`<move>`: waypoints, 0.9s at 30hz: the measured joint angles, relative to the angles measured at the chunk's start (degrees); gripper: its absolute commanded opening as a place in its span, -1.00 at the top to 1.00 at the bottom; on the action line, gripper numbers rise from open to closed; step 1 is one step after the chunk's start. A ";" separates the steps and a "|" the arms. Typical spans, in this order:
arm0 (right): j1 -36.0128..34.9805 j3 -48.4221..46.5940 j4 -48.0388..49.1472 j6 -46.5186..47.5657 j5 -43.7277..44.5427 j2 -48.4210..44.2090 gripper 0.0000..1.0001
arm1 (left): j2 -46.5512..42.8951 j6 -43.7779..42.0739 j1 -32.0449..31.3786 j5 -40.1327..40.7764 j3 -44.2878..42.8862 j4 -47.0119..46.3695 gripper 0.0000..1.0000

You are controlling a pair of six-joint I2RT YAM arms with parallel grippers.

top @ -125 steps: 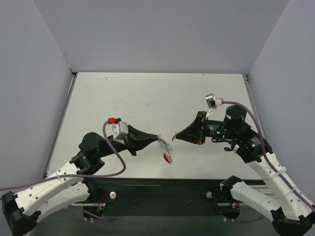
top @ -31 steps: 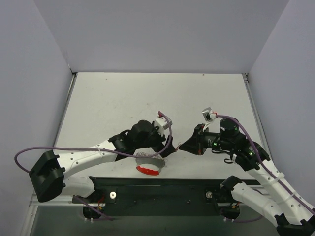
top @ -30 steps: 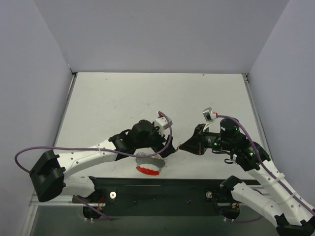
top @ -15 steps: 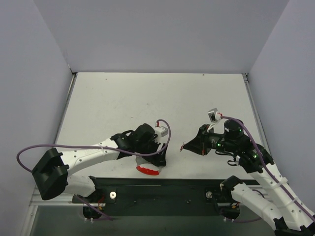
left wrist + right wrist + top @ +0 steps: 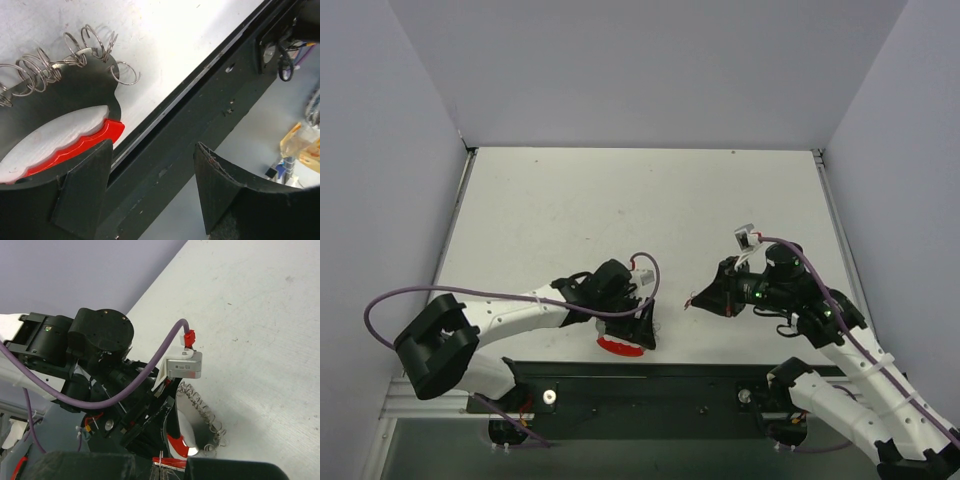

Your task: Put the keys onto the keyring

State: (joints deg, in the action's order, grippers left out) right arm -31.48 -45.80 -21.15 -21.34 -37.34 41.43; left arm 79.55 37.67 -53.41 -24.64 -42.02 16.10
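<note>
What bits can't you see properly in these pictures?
- Key: only a red speck from the top; in the right wrist view, the right gripper and the bottom edge hide most of it.
- Keyring: the left gripper covers part from the top; the left wrist view's edge cuts its red band.
- Whether the left gripper touches the keyring: cannot tell.

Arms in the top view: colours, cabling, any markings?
The left arm and right arm have white links and black joints. The left pincer and right pincer are black and tapered. A purple cable runs to a white camera box with a red plug. Small green lights sit on the right arm.
</note>
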 measured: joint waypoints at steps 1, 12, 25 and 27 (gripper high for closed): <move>0.00 0.35 -0.07 0.00 0.13 0.09 1.00 | 0.31 -0.39 -0.20 0.46 -0.17 0.13 -0.50; 0.00 1.95 -0.55 0.02 1.38 -1.53 1.00 | 1.14 -21.24 -9.68 14.10 -8.48 4.50 -0.47; 5.09 3.06 -1.88 -0.04 3.04 -5.33 1.00 | 0.92 -33.09 -10.69 21.90 -7.76 6.64 -0.25; 5.60 3.17 -2.19 -0.04 3.10 -5.33 1.00 | 2.40 -32.33 -9.97 21.46 -9.35 6.49 -0.25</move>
State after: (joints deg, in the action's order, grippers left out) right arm -25.89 -42.63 -23.33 -21.39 -34.24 36.10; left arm 81.95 5.34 -63.37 -3.18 -51.37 22.59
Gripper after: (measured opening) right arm 0.026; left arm 0.629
